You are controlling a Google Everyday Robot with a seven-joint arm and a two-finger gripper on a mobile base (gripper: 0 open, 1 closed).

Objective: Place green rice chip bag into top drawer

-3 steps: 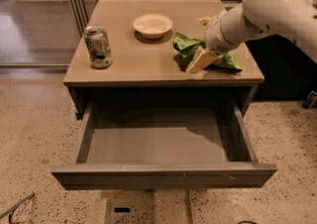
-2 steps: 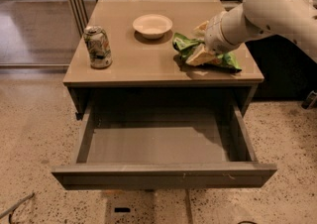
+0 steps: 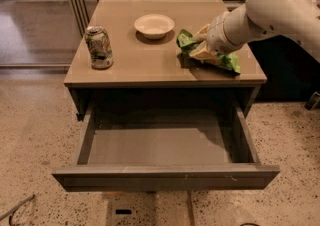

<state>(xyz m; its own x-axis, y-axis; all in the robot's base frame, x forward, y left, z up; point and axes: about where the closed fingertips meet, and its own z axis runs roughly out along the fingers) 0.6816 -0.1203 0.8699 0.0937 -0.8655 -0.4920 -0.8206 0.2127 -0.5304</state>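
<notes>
The green rice chip bag [image 3: 184, 39] lies crumpled on the right side of the tan table [image 3: 135, 60], with its far end showing near the table's right edge. My gripper [image 3: 199, 45] comes in from the right on a white arm and rests on the middle of the bag, covering part of it. The top drawer [image 3: 155, 146] below the tabletop is pulled fully out and holds nothing; its flat front panel [image 3: 165, 176] is nearest the camera.
A white bowl [image 3: 154, 24] stands at the back middle of the table, left of the bag. A green-and-white can [image 3: 98, 46] stands upright at the table's left. Speckled floor surrounds the drawer, with dark furniture at the right.
My gripper has closed its fingers on the bag. The bag has shifted slightly; the bowl, can and drawer stay where they were.
</notes>
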